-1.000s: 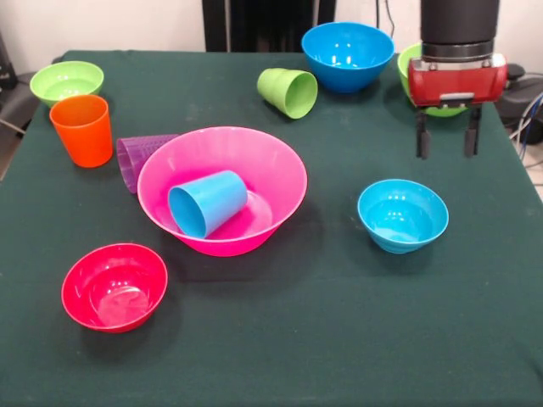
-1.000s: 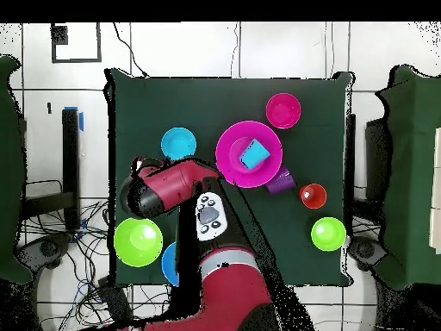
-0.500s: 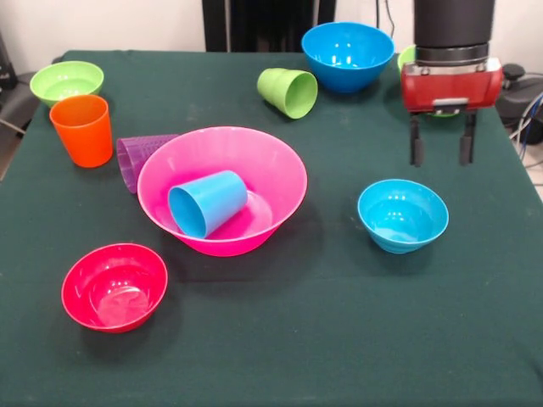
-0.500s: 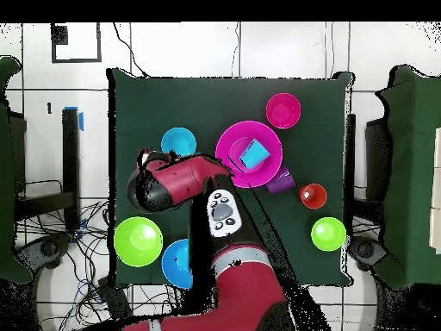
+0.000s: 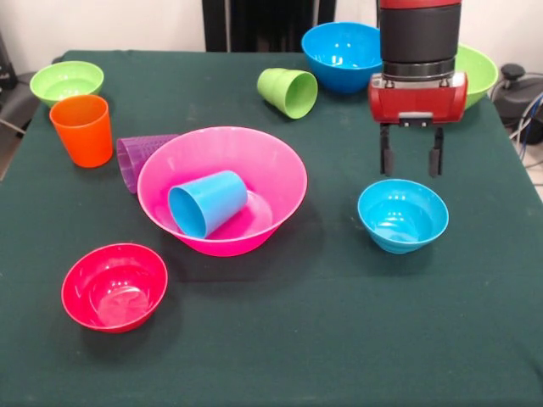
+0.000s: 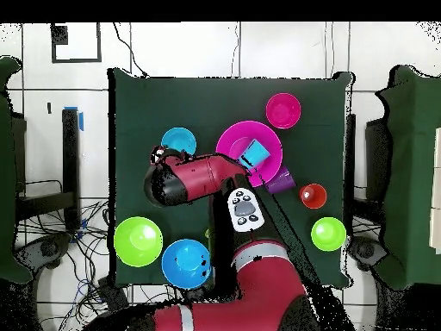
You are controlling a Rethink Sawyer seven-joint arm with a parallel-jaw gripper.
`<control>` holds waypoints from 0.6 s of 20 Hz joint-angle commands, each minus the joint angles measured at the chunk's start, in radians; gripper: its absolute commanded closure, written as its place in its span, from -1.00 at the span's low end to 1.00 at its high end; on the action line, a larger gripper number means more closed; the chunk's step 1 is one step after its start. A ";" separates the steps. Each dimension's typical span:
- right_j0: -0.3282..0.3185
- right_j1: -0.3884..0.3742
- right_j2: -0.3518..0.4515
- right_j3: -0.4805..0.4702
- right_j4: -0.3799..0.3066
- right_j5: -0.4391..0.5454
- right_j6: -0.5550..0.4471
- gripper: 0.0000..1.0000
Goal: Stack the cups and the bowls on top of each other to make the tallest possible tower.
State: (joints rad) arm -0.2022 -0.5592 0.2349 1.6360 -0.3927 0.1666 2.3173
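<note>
The large pink bowl (image 5: 280, 182) sits mid-table with a light blue cup (image 5: 207, 203) lying on its side inside it. Behind its left rim a purple cup (image 5: 140, 157) lies on its side. An orange cup (image 5: 82, 129) stands upright at the left, and a green cup (image 5: 288, 91) lies tipped over at the back. My gripper (image 5: 411, 161) hangs open and empty just behind and above the small light blue bowl (image 5: 402, 214). In the overhead view the arm hides the table beside that same bowl (image 6: 178, 141). The pink bowl (image 6: 231, 164) is also seen from above.
A red bowl (image 5: 114, 285) rests at the front left and a small green bowl (image 5: 66, 81) at the back left. A medium blue bowl (image 5: 346, 55) and a medium green bowl (image 5: 473, 72) stand at the back right, behind the arm.
My gripper has moved left in the front view and come lower, ending close behind the small light blue bowl. The medium green bowl it covered now shows. No object has moved.
</note>
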 commanded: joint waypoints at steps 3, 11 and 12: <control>0.031 0.035 0.042 -0.020 0.021 0.065 0.028 -1.00; 0.048 0.045 0.021 -0.041 0.003 0.038 0.017 -1.00; 0.048 0.045 0.021 -0.041 0.002 0.040 0.016 -1.00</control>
State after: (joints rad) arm -0.1692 -0.5497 0.2351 1.6356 -0.3823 0.1666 2.3173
